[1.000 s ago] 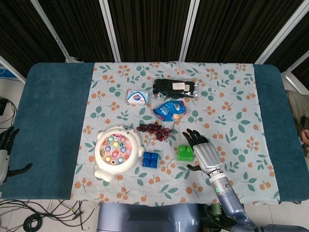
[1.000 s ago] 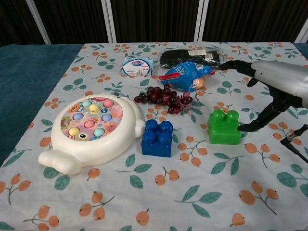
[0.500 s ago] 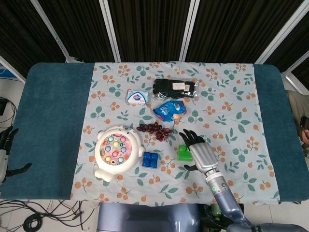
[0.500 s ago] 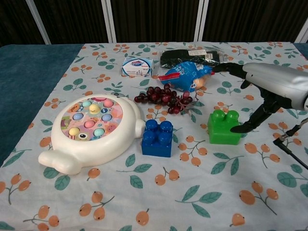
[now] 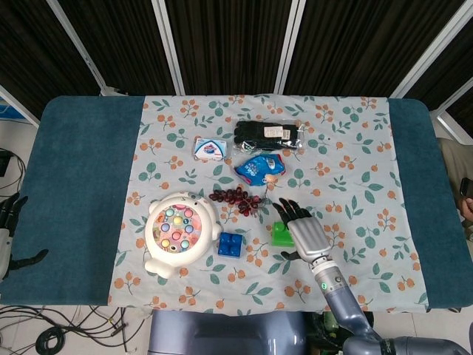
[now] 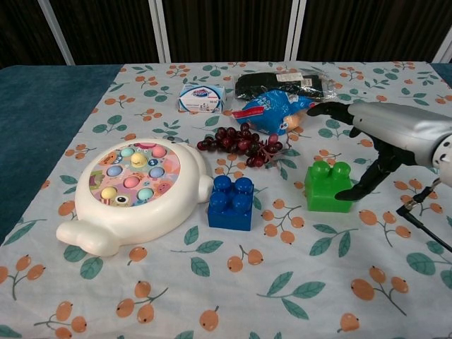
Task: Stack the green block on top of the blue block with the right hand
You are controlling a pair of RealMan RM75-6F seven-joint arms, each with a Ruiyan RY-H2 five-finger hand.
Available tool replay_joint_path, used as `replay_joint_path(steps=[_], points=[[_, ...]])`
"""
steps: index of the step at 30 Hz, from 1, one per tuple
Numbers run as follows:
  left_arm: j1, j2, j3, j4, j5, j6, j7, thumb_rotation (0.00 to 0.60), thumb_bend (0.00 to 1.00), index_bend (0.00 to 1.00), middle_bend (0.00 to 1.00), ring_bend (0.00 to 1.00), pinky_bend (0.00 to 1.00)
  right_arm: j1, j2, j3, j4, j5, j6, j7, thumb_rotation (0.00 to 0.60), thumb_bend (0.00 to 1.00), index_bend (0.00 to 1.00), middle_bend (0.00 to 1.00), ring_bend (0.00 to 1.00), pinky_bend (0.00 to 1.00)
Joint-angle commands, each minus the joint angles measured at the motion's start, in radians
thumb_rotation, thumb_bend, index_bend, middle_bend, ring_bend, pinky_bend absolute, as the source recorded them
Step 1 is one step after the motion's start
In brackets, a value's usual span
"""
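The green block (image 6: pixel 328 186) (image 5: pixel 280 234) sits on the patterned cloth, to the right of the blue block (image 6: pixel 231 202) (image 5: pixel 230 244). My right hand (image 6: pixel 385 134) (image 5: pixel 304 231) hovers over the green block's right side with its fingers spread and its thumb reaching down at the block's right edge. It holds nothing. Whether the thumb touches the block I cannot tell. My left hand (image 5: pixel 9 233) hangs off the table's left edge, fingers apart and empty.
A white fishing toy (image 6: pixel 134 190) lies left of the blue block. Purple grapes (image 6: pixel 244 145), a blue snack bag (image 6: pixel 272 110), a black packet (image 6: pixel 282 83) and a small white box (image 6: pixel 203 97) lie behind the blocks. A black cable (image 6: pixel 424 226) runs at the right.
My right hand has moved slightly left and down beside the green block, and its thumb is still at the block's right edge. The blocks have not moved.
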Motion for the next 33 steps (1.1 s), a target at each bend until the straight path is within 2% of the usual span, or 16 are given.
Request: replay_joint_path(steps=[1,5,14,25,33], points=[[-0.001,0.001,-0.001,-0.001,-0.002,-0.001,0.000,0.600,0.00,0.00,0.00,0.00,0.00,0.012,-0.015,0.005,0.022,0.021,-0.016,-0.015,0.600,0.12,0.06,0.06,0.02,0.21],[-0.001,0.002,-0.001,-0.001,-0.002,-0.004,-0.003,0.600,0.00,0.00,0.00,0.00,0.00,0.023,-0.039,0.011,0.053,0.045,-0.032,-0.022,0.600,0.14,0.13,0.11,0.05,0.21],[-0.004,0.009,0.001,-0.006,-0.006,-0.016,-0.015,0.600,0.00,0.00,0.00,0.00,0.00,0.048,-0.101,0.017,0.149,0.096,-0.073,-0.030,0.600,0.20,0.32,0.27,0.21,0.28],[-0.005,0.010,0.002,-0.008,-0.007,-0.021,-0.018,0.600,0.00,0.00,0.00,0.00,0.00,0.051,-0.109,0.018,0.183,0.130,-0.088,-0.024,0.600,0.24,0.33,0.29,0.23,0.30],[-0.005,0.012,0.002,-0.011,-0.008,-0.022,-0.022,0.600,0.00,0.00,0.00,0.00,0.00,0.058,-0.104,0.021,0.182,0.146,-0.097,-0.030,0.600,0.40,0.34,0.30,0.24,0.31]])
